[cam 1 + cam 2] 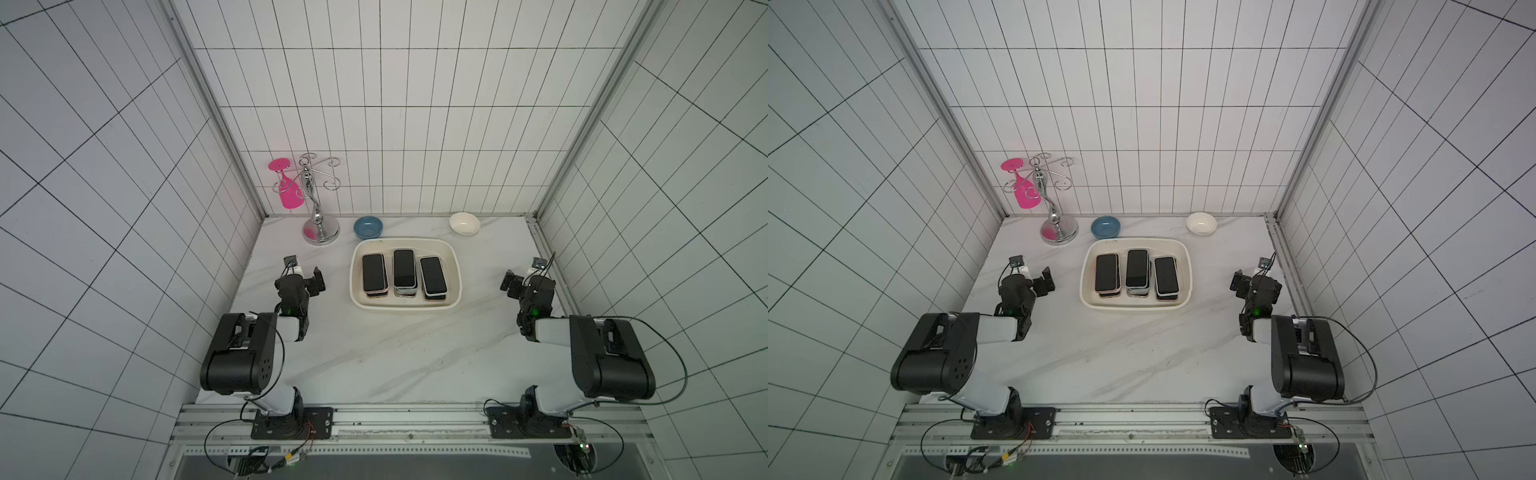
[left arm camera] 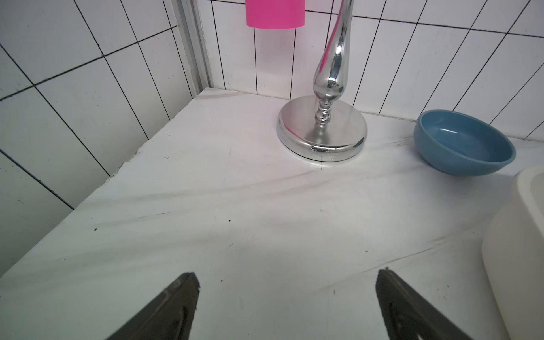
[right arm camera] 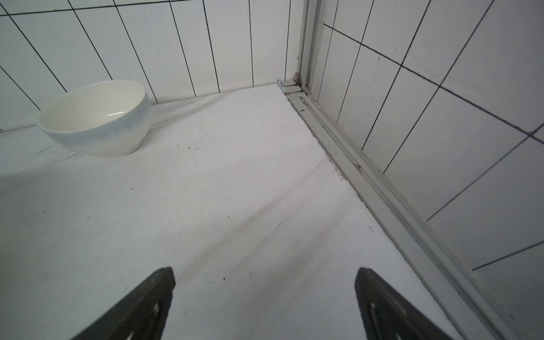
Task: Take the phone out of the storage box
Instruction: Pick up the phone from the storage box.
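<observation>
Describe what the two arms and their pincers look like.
Both the left arm and right arm have bulky black joint housings, white links and thin black cables looping alongside; a small green light glows near each wrist. The left pincer and right pincer have dark, flat, tapering fingers.

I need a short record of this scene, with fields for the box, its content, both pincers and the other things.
box: large cream-white plastic storage box, mid-table between the arms
content: three stacks of black-screened phones, side by side inside it
left pincer: open, empty, apart from the box
right pincer: open, empty, apart from the box
behind the box: small blue bowl, small white bowl, chrome stand holding a pink glass upside down
progress: no phone taken out yet
</observation>
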Action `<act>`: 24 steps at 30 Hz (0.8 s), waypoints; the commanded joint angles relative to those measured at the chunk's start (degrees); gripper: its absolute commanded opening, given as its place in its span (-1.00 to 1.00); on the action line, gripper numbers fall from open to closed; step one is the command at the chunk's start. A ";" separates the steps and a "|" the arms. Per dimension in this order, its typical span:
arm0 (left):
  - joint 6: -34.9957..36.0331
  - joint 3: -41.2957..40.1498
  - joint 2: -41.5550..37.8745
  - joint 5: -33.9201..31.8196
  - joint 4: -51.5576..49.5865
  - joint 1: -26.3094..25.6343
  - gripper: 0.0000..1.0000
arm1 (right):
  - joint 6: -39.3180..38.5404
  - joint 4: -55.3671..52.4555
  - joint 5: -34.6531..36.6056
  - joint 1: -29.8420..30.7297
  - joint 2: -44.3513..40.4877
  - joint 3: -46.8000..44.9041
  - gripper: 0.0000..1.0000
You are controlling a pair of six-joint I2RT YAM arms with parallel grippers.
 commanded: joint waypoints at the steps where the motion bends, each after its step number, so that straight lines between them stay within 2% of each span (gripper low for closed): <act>1: 0.18 0.91 -0.80 0.53 1.02 0.00 0.96 | 0.01 0.61 0.85 -0.35 0.19 -0.96 0.98; 17: 0.18 0.90 -0.76 0.58 1.08 0.05 0.96 | -0.08 0.49 0.89 -0.32 0.28 -0.83 0.98; 19: 2.08 0.76 -1.92 3.20 3.63 -0.07 0.93 | -0.70 1.38 0.00 -0.28 -1.94 -1.68 0.98; 21: 4.66 6.27 -8.13 3.70 -12.17 -2.19 0.97 | -0.68 -10.63 2.65 0.63 -9.27 1.10 0.98; 23: 3.34 13.96 -13.70 -0.30 -27.48 -5.75 0.96 | 5.77 -29.23 5.44 0.58 -15.31 8.64 0.98; 24: 1.53 18.34 -15.94 -3.02 -34.56 -7.68 0.96 | 7.27 -36.72 4.26 0.58 -16.87 12.80 0.99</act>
